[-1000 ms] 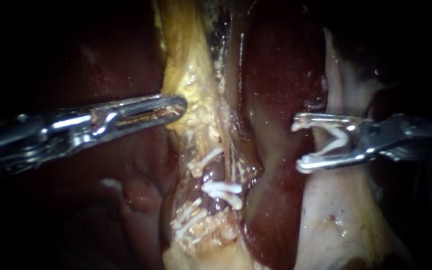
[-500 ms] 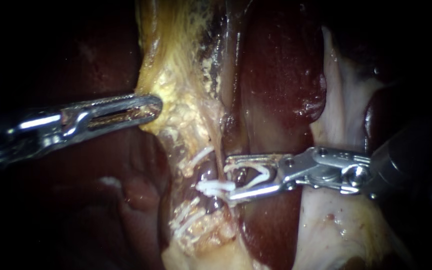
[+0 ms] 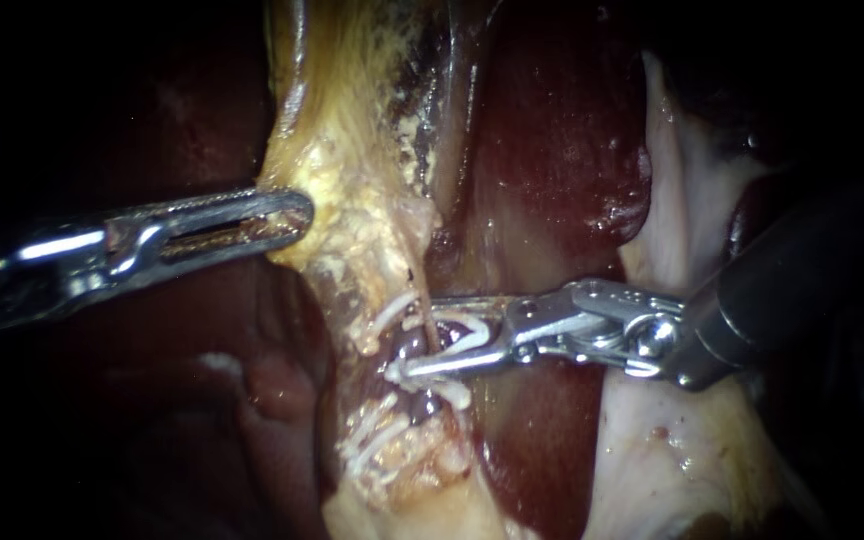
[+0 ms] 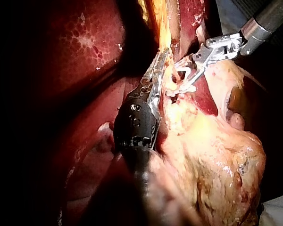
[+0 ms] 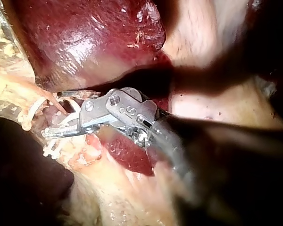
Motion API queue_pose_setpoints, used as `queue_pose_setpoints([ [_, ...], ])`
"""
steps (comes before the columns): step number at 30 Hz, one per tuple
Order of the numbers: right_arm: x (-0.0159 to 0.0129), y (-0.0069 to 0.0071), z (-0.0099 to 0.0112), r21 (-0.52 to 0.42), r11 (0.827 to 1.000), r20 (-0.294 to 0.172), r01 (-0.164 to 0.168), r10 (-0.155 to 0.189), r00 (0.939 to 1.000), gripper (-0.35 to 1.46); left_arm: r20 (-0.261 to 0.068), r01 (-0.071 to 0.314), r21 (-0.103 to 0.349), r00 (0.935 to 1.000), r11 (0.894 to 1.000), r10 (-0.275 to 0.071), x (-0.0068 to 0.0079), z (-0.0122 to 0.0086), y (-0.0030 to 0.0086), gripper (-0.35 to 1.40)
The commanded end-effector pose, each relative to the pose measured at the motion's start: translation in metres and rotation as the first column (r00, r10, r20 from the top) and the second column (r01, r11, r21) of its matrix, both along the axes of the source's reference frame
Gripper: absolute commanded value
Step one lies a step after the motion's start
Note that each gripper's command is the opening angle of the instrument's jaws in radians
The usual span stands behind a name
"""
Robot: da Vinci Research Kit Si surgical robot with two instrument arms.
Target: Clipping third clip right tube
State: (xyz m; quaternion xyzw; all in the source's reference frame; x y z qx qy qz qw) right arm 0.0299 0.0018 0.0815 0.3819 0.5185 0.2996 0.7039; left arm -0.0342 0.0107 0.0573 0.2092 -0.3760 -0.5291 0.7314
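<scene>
The right tube (image 3: 414, 348) shows as a thin pinkish-brown strand at the right edge of the yellowish tissue, with white clips across it below (image 3: 376, 440). My right instrument (image 3: 418, 338) reaches in level from the right. Its jaws stand a little apart around the tube and hold a white clip (image 3: 468, 330) between them. In the right wrist view the same jaws (image 5: 56, 126) straddle the tube beside the older clips (image 5: 28, 115). My left instrument (image 3: 287, 215) is shut on the edge of the yellow fatty tissue (image 3: 352, 210) and holds it taut to the left. It also shows in its own view (image 4: 159, 63).
Dark red liver (image 3: 552, 150) lies behind and right of the tube. Pale tissue (image 3: 672, 440) fills the lower right under the right instrument's shaft (image 3: 782, 290). More liver (image 4: 85, 47) lies beside the left instrument. The view's far left and right are dark.
My right instrument has moved left from the pale tissue onto the tube, and its jaws have narrowed around the clip. My left instrument has drawn the yellow tissue further left.
</scene>
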Motion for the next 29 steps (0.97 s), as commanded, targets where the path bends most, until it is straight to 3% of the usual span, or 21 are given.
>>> queue_pose_setpoints([
  [1, 0.0002, 0.0000, -0.0001, 0.010, 1.000, -0.004, -0.001, 0.001, 1.0000, 0.50, 0.000, 0.000, 0.000, 1.0000, 1.000, 0.000, 0.0000, 0.0000, 0.0000, -0.35],
  [6, 0.0009, 0.0000, -0.0003, 0.064, 0.998, -0.034, -0.012, 0.014, 0.9993, 0.47, 0.000, 0.000, 0.000, 1.0000, 1.000, 0.000, 0.0000, 0.0000, 0.0000, -0.35],
  [8, 0.0009, 0.0001, -0.0004, 0.071, 0.997, -0.033, -0.012, 0.015, 0.9993, 0.37, 0.000, 0.000, 0.000, 1.0000, 1.000, 0.000, 0.0000, 0.0000, 0.0000, -0.35],
  [9, 0.0007, 0.0002, -0.0004, 0.070, 0.997, -0.031, -0.021, 0.023, 0.9992, 0.25, 0.000, 0.000, 0.000, 1.0000, 1.000, 0.000, 0.0000, 0.0000, 0.0000, -0.35],
  [11, 0.0003, 0.0004, -0.0006, 0.088, 0.996, -0.007, -0.034, 0.035, 0.9994, -0.22, 0.000, 0.000, 0.000, 1.0000, 1.000, 0.000, 0.0000, 0.0000, 0.0000, -0.35],
  [12, -0.0001, 0.0007, -0.0007, 0.102, 0.994, 0.013, -0.042, 0.041, 0.9991, -0.35, 0.000, 0.000, 0.000, 1.0000, 1.000, 0.000, 0.0000, 0.0000, 0.0000, -0.35],
  [20, -0.0007, 0.0008, -0.0002, 0.133, 0.990, 0.063, -0.041, 0.033, 0.9975, -0.35, -0.002, 0.002, -0.001, 1.0000, 1.000, -0.002, 0.0000, 0.0000, 0.0000, -0.35],
  [29, -0.0007, 0.0008, -0.0002, 0.138, 0.990, 0.067, -0.041, 0.032, 0.9973, -0.35, -0.002, 0.002, -0.001, 1.0000, 1.000, -0.002, -0.0001, 0.0000, 0.0000, -0.35],
])
